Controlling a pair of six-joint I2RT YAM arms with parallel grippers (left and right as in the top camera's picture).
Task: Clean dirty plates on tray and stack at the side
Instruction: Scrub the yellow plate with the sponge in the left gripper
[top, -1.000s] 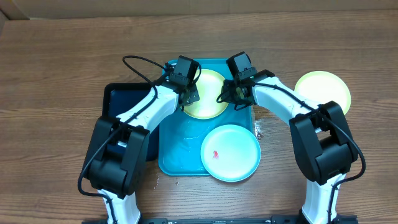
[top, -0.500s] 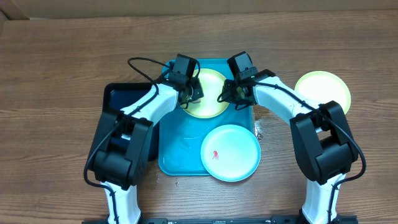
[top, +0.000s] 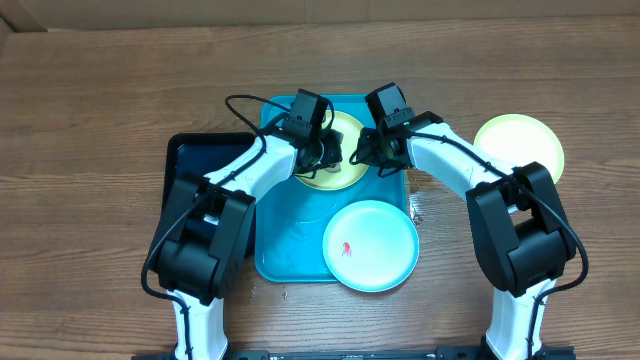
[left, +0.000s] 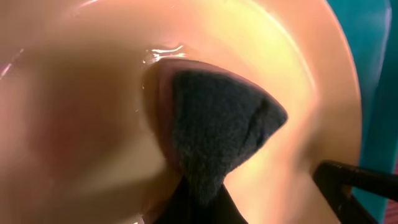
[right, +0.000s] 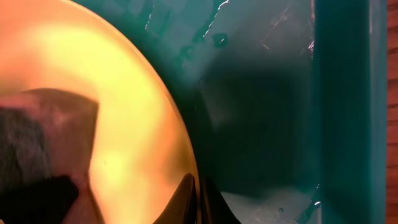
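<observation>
left gripper (top: 320, 150) is clamped on a dark sponge (left: 217, 130), with the sponge tip pressed onto the wet face of the green plate (top: 345, 128) right under its fingers. right gripper (top: 362, 152) is closed on that plate's rim, edge pinched between its fingertips (right: 183, 205); bare tray (top: 285, 235) floor starts just past them. step in hand looks like scrub-while-held. blue plate (top: 370, 245), red smear not yet cleaned, sits behind both sets of fingers toward the robot's base, overhanging the tray's edge. second green plate (top: 518, 148) is on the table well outside the right fingers. risks: it's a thin rim pinch on wet plastic, so sideways sponge force could pull the plate out of the right fingers or pivot it about them. off-centre downforce could tip the opposite edge up. sponge looks held by its back end only, so it may fold or twist out of the left fingers. both wrists crowd one plate, and a wide stroke toward the right fingers could clash them. can't tell if this plate's smear is gone, the sponge hides that spot.
</observation>
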